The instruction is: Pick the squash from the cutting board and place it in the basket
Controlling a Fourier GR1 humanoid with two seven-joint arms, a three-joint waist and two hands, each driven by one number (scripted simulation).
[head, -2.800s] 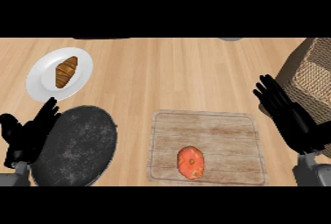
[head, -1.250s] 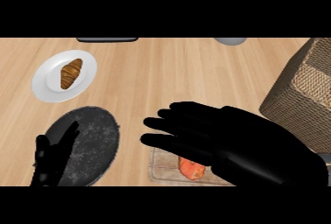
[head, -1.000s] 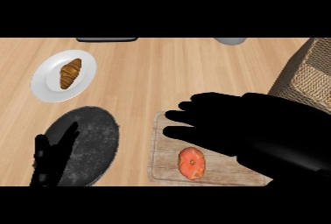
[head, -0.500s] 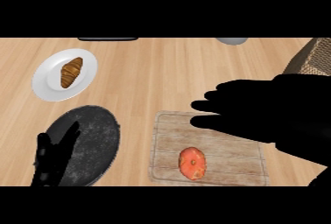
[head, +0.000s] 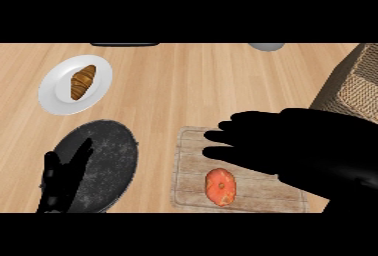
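Over cutting board (head: 190, 170): right hand (head: 299, 145), fingers (head: 225, 153) straight; squash (head: 221, 186) lies unheld.

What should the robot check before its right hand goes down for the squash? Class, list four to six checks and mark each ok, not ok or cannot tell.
1. Squash lies uncovered on the cutting board: ok.
2. Right hand has straight fingers and holds nothing: ok.
3. Right hand lined up over the squash: not ok; it shows over the board's far part, beyond the squash.
4. Right hand's height above the board: cannot tell from one view.
5. Left hand is away from the board, over the dark plate: ok.
6. Basket has room inside: cannot tell; the right edge cuts it off.
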